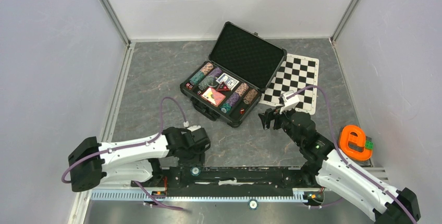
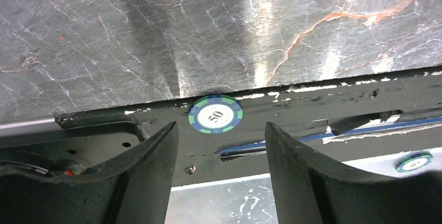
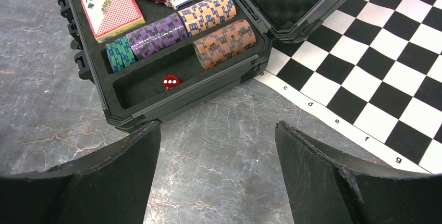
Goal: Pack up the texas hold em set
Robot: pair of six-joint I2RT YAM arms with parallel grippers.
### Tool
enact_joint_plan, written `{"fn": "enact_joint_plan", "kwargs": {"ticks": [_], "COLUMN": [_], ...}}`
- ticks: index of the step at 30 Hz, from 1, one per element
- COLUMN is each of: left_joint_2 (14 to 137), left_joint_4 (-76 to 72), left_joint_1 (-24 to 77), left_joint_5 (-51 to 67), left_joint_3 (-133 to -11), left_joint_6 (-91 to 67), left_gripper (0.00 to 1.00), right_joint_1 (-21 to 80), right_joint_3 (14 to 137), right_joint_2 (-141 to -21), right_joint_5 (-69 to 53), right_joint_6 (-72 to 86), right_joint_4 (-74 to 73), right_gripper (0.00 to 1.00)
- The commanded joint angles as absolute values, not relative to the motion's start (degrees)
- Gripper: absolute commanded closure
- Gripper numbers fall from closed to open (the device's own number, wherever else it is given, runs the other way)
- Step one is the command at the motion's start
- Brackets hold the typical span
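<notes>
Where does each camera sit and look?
Top: above, behind the arms, looking down on the open case; both arms show.
Left wrist: behind the left gripper, facing a chip by the table edge; fingers show.
Right wrist: behind the right gripper, facing the case; fingers show.
Shared: top and right wrist see case and chequered mat.

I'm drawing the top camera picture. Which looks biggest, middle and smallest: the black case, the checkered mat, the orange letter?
1. black case, with its lid open
2. checkered mat
3. orange letter, clearly the smallest
</notes>
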State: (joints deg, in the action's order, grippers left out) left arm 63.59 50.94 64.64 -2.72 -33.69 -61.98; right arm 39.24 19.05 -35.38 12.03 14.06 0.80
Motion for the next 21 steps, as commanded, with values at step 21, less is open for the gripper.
{"fn": "enact_joint_plan", "kwargs": {"ticks": [21], "left_joint_2": [75.94], "left_joint_4": [47.90], "left_joint_1": [69.05], "left_joint_5": [-6.61], "left_joint_3": [-34.49], "left_joint_6": [-67.30], "left_gripper": [0.49], "right_joint_1": [39.18], "right_joint_3": [20.92], "right_joint_2": [-35.77], "right_joint_5": [11.28], "right_joint_6": [13.49], "right_joint_4": [1.67], "right_gripper": [0.14]}}
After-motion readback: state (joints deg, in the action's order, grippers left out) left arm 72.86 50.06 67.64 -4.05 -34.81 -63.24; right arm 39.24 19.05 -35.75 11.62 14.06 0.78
